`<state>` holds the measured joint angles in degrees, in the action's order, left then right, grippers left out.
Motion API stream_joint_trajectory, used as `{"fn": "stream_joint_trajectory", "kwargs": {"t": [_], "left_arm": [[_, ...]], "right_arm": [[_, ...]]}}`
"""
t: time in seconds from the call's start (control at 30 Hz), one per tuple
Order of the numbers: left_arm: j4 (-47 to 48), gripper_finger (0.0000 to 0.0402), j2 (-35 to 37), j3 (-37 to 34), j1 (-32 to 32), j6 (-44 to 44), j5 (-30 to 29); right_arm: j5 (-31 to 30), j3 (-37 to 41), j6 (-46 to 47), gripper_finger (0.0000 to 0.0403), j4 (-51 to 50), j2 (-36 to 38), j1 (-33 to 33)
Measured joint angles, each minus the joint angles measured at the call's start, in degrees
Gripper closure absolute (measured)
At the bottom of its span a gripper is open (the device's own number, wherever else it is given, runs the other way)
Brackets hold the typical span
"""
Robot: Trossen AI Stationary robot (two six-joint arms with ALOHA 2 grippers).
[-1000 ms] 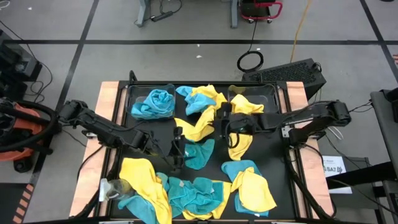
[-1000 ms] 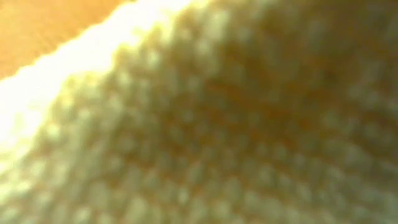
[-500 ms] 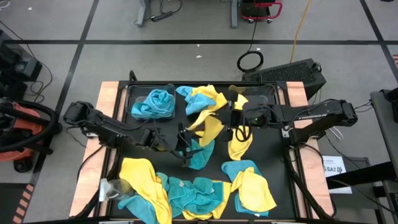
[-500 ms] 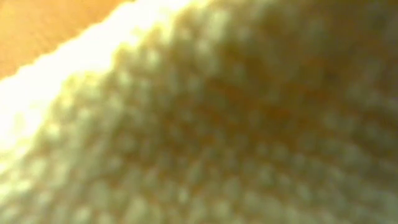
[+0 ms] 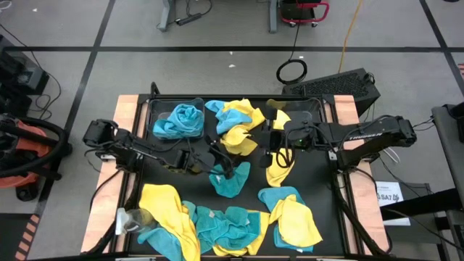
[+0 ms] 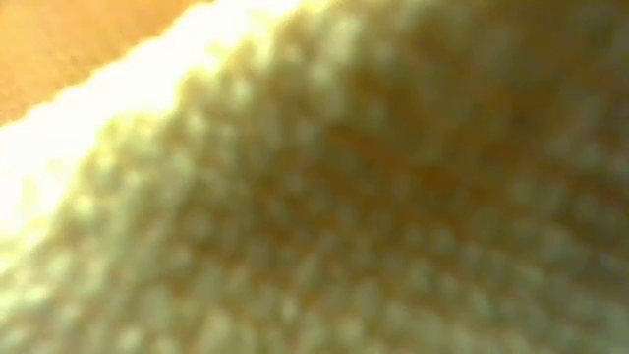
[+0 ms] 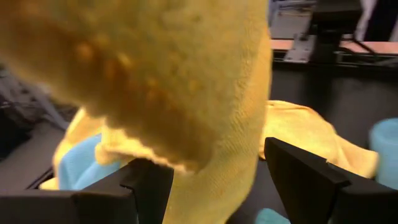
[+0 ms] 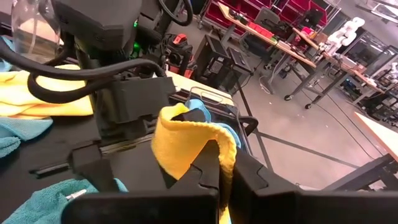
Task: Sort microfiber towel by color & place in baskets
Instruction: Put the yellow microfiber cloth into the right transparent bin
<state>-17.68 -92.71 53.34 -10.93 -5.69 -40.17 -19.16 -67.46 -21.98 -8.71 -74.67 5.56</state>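
Yellow and teal microfiber towels lie scattered over the black table. My right gripper (image 5: 268,143) (image 8: 217,177) is mid-table, shut on a yellow towel (image 5: 243,141). My left gripper (image 5: 221,158) (image 7: 217,183) faces it from the table's left and is open; the same yellow towel (image 7: 186,81) hangs in front of its camera and down between its fingers. One clear basket (image 5: 156,109) at the far edge holds a teal towel (image 5: 178,121). The other clear basket (image 5: 308,109) stands to its right. A yellow cloth (image 6: 314,197) blocks the low view. My right gripper pinches a raised fold of the yellow towel (image 8: 186,134) between its two fingers, reaching in level from the table's right. The fold stands up above the fingertips. My left gripper has the towel's hanging part (image 7: 224,168) between its spread fingers; whether they touch it, I cannot tell.
A teal towel (image 5: 230,179) lies just near of the grippers, and another yellow towel (image 5: 280,168) lies under my right arm. More yellow and teal towels (image 5: 232,221) crowd the near edge. A yellow and teal heap (image 5: 235,114) sits between the baskets.
My left gripper has moved toward the table's right and far side, up to the yellow towel. My right gripper has shifted slightly toward the far edge. The yellow towel has been drawn off the teal one and lifted higher by my right gripper.
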Motion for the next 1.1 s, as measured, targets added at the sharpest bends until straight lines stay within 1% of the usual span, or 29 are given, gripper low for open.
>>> {"fn": "stream_joint_trajectory", "kwargs": {"t": [0.1, 0.23, 0.3, 0.57, 0.7, 0.8, 0.87, 1.0, 1.03, 1.1], "left_arm": [[-1.0, 0.0146, 0.0, 0.0, 0.0, 0.0, -0.5], [-0.9, 0.0146, 0.0, 0.0, -1.6, 0.0, 4.1], [-0.2, 0.0146, 0.0, 0.0, -2.9, 0.0, 4.1], [-0.2, 0.0146, 0.0, 0.0, -5.8, 0.4, -1.2], [-0.2, 0.0146, 0.0, 0.0, -6.5, 2.3, -6.5], [-1.1, 0.0146, 0.0, 0.0, -6.5, 3.9, -7.2], [-1.6, 0.0146, 0.0, 0.0, -5.4, 4.5, -4.4], [-3.1, 0.0146, -1.3, 0.1, -0.6, 0.5, 7.0], [-3.8, 0.0146, -2.0, 0.1, 0.4, 0.2, 8.8], [-6.2, 0.0146, -3.5, 0.1, 1.8, 0.1, 9.8]], "right_arm": [[0.0, 0.0, -0.2, 0.0402, 0.0, 0.0, 0.2], [0.0, 0.0, -0.2, 0.0402, -0.2, 0.0, 0.2], [0.0, 0.0, -0.2, 0.0402, -0.6, 0.0, 0.2], [0.0, 0.0, -0.2, 0.0402, -1.0, 0.0, 0.2], [0.0, 0.0, 0.1, 0.0402, -1.4, 0.0, 0.2], [0.0, 0.0, 0.7, 0.0402, -2.0, 0.0, 0.2], [0.0, 0.0, 0.7, 0.0402, -1.9, 0.0, 0.2], [0.1, 0.0, 0.7, 0.0402, -0.3, 0.0, 0.2], [0.6, 0.0, 0.7, 0.0402, 0.1, 0.0, 0.2], [2.2, -0.1, 1.1, 0.0402, 1.2, 0.0, 0.2]]}}
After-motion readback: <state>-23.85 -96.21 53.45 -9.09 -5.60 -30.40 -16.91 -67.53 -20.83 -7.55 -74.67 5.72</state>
